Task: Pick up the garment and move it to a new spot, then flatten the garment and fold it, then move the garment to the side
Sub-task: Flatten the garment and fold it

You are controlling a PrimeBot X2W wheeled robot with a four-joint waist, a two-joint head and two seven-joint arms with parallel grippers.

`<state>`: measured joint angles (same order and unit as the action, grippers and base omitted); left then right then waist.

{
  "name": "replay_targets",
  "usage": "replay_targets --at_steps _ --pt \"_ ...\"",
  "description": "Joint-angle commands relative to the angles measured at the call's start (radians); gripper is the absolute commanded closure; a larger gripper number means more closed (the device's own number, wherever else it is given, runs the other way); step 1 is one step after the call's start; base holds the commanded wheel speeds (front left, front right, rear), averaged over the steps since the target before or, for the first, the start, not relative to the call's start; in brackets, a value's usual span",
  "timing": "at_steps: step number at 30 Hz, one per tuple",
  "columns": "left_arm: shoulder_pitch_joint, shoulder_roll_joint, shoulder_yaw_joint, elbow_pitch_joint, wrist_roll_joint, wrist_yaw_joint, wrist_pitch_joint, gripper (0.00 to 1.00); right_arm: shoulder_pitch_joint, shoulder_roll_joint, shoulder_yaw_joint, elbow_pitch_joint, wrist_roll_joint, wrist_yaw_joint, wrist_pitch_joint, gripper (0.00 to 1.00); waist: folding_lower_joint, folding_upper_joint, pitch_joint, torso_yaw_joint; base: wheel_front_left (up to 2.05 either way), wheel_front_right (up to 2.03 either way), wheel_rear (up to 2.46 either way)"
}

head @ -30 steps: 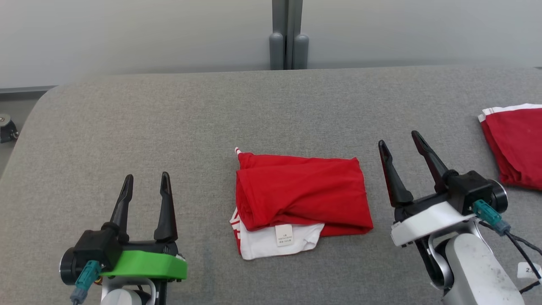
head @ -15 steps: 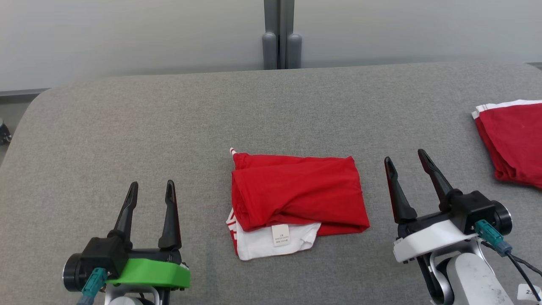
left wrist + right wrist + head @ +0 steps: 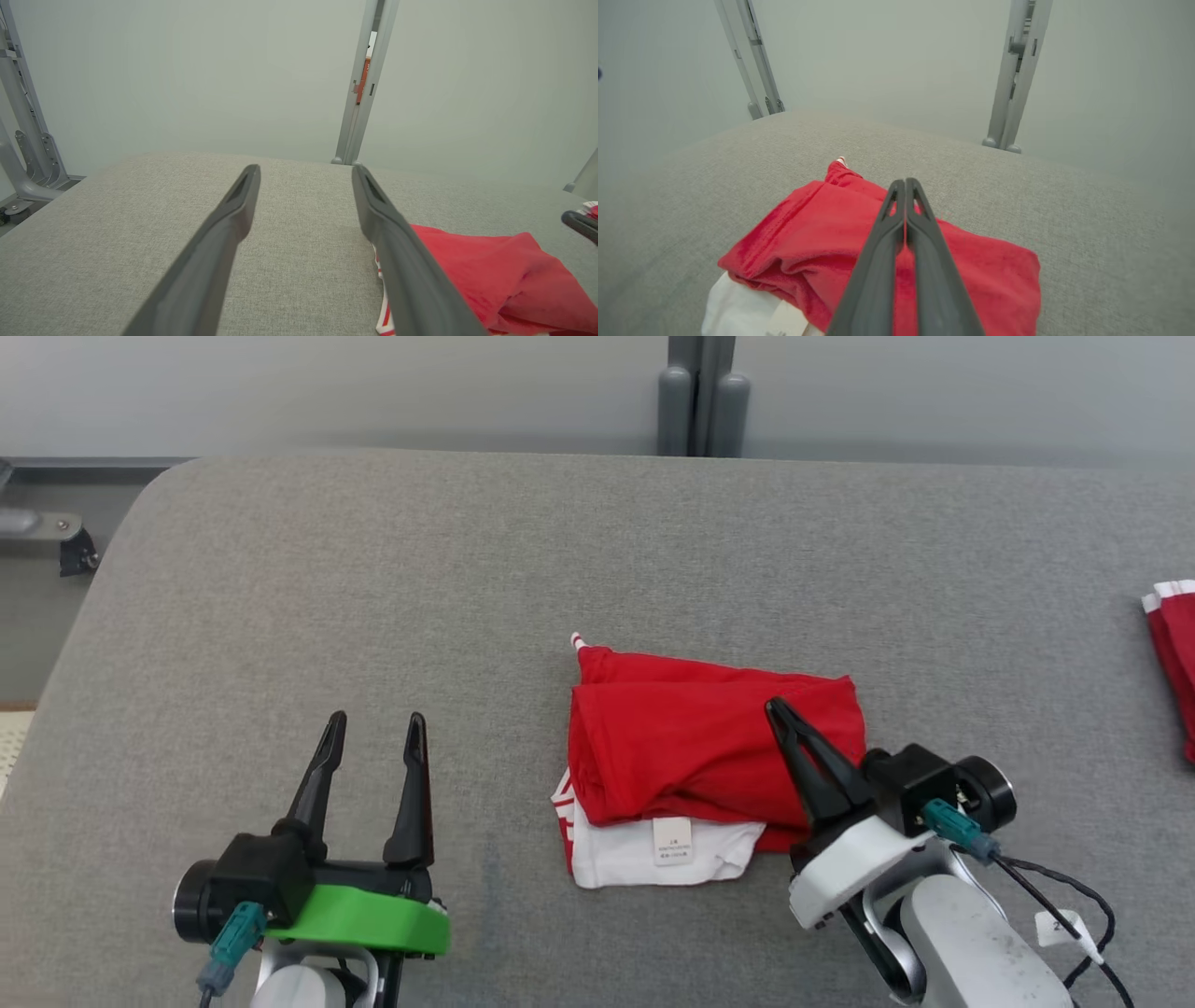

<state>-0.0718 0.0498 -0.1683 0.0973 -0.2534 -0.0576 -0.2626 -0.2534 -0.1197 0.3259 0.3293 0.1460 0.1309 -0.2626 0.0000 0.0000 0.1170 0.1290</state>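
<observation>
We see the folded red garment (image 3: pixel 691 756) lying near the middle of the grey table (image 3: pixel 373 569), with a white layer (image 3: pixel 616 859) and its label showing under the near edge. Our right gripper (image 3: pixel 777 709) has its fingers pressed together over the garment's right part. No cloth shows between the tips, though we cannot tell whether a layer is caught lower down. Our left gripper (image 3: pixel 375 721) hangs with jaws spread wide, well apart from the garment on its left. The risk, as we judge it, is that a one-sided or top-layer hold would pull the fold open when lifted. A careless move rightward could also crowd the second red garment (image 3: pixel 1174 653).
</observation>
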Motion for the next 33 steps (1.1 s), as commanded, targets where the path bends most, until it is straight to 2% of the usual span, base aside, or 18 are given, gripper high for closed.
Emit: replay_targets --at_steps 1,10,13,18,25,33 --pt "-0.021 0.002 -0.005 0.0 -0.008 -0.004 -0.003 0.0 -0.027 -0.009 0.017 0.038 0.003 -0.001 -0.003 1.0 0.0 0.0 0.028 0.059 0.0 0.0 0.0" --pt "-0.035 0.002 -0.02 0.004 -0.011 -0.005 -0.003 0.0 -0.11 0.002 0.058 0.308 0.027 -0.001 -0.003 1.0 0.0 0.0 0.047 0.151 0.0 0.0 0.0" --pt "-0.029 0.002 -0.019 0.005 -0.013 -0.003 -0.003 0.0 -0.121 0.013 0.069 0.374 0.039 -0.001 -0.003 1.0 0.0 0.0 0.047 0.159 0.0 0.0 0.0" --pt "-0.019 0.002 -0.015 0.008 -0.013 0.003 -0.003 0.0 -0.134 0.026 0.092 0.415 0.07 -0.001 -0.003 1.0 0.0 0.0 0.039 0.142 0.0 0.0 0.0" --pt "-0.022 0.002 -0.005 0.001 -0.012 0.003 -0.003 0.0 -0.148 0.025 0.081 0.344 0.097 -0.001 -0.003 1.0 0.0 0.0 0.015 0.074 0.0 0.0 0.0" --pt "-0.011 0.002 0.021 -0.005 -0.001 0.007 -0.003 0.0 -0.095 0.007 -0.015 0.147 0.099 -0.001 -0.003 1.0 0.0 0.0 -0.008 -0.022 0.0 0.0 0.0"
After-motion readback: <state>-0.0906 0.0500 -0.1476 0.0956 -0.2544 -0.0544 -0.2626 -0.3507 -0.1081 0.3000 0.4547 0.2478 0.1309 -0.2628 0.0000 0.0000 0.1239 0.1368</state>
